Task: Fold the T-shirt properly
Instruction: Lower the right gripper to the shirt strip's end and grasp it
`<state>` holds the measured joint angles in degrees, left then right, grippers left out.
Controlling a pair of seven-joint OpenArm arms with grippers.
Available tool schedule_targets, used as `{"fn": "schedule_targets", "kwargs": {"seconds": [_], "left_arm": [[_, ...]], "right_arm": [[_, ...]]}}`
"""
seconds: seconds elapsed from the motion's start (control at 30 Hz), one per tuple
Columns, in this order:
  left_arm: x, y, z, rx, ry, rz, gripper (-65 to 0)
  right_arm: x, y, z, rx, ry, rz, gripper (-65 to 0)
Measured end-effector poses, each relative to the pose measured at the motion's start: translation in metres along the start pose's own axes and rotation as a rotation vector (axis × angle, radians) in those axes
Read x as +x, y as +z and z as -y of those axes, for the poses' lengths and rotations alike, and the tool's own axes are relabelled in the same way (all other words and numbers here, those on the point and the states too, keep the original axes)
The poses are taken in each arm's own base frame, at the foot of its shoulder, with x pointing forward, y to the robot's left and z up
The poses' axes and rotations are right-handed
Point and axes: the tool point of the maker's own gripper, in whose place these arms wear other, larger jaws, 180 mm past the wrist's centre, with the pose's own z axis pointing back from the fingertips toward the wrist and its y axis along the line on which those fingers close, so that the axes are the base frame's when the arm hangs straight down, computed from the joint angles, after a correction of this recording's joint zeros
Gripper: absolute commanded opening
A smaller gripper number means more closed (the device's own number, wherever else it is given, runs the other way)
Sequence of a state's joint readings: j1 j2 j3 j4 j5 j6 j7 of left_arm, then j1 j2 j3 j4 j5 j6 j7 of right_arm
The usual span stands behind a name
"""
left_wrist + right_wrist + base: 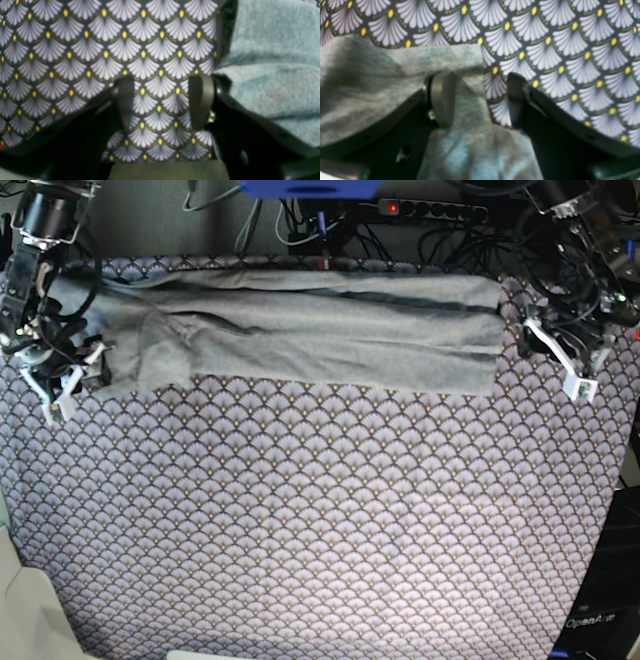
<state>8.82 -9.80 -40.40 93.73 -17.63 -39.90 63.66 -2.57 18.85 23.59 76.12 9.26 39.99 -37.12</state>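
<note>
The T-shirt lies folded into a long band along the far edge of the tablecloth. The right gripper sits at the shirt's end near the far corner, jaws spread, grey fabric bunched between them but not pinched. The left gripper is spread over bare cloth beside the shirt's other end. Cables crowd behind the table.

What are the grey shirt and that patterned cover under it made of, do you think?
The T-shirt looks like soft, thin heathered knit, probably cotton jersey: matte, flecked, limp folds. The table cloth seems a smooth printed woven fabric, lying flat with crisp scallop motifs.
</note>
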Motion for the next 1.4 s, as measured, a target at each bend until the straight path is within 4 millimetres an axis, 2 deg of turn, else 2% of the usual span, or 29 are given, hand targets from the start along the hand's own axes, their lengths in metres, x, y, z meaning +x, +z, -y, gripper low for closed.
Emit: {"fn": "schedule_targets", "kwargs": {"seconds": [0.07,0.13,0.3,0.33,0.5,0.7,0.77,0.87,1.03,1.17,1.23,1.33,1.4], "left_arm": [[0.005,0.0,0.0,0.0,0.0,0.009,-30.8],[0.01,0.0,-0.001,0.002,-0.001,0.02,-30.8],[0.007,0.0,-0.001,0.003,-0.002,0.009,-30.8],[0.007,0.0,-0.001,0.004,-0.003,0.009,-30.8],[0.013,-0.001,-0.001,0.002,-0.002,0.023,-30.8],[0.012,-0.001,-0.001,0.001,-0.002,0.021,-30.8],[0.012,-0.001,-0.001,0.002,-0.002,0.02,-30.8],[0.012,-0.001,-0.001,0.001,0.0,0.021,-30.8],[0.009,-0.001,-0.001,0.001,-0.001,0.015,-30.8],[0.008,-0.001,-0.001,0.001,-0.001,0.013,-30.8],[0.008,-0.001,-0.001,0.001,-0.001,0.012,-30.8],[0.008,-0.001,-0.001,0.0,0.0,0.017,-30.8],[0.009,-0.001,-0.001,0.0,0.0,0.018,-30.8]], "right_arm": [[0.001,-0.001,-0.003,0.006,-0.003,0.006,-33.9],[0.0,-0.002,-0.006,0.011,-0.008,0.009,-40.1],[0.0,-0.003,-0.013,0.024,-0.016,0.027,-62.3],[0.001,-0.004,-0.013,0.024,-0.017,0.029,-65.0],[0.004,0.002,-0.013,0.011,0.016,0.016,-65.0],[0.033,0.041,-0.023,-0.037,0.149,0.109,-65.0],[0.034,0.053,-0.032,-0.041,0.178,0.115,-65.0],[0.023,0.062,-0.046,-0.034,0.2,0.093,-65.0],[0.015,0.079,-0.058,-0.027,0.228,0.099,-65.0],[-0.009,0.093,-0.04,-0.081,0.201,0.048,-65.0],[-0.013,0.098,-0.035,-0.096,0.192,0.056,-65.0],[-0.018,0.105,-0.035,-0.095,0.187,0.085,-65.0],[-0.029,0.11,-0.037,-0.088,0.187,0.075,-65.0]]}}
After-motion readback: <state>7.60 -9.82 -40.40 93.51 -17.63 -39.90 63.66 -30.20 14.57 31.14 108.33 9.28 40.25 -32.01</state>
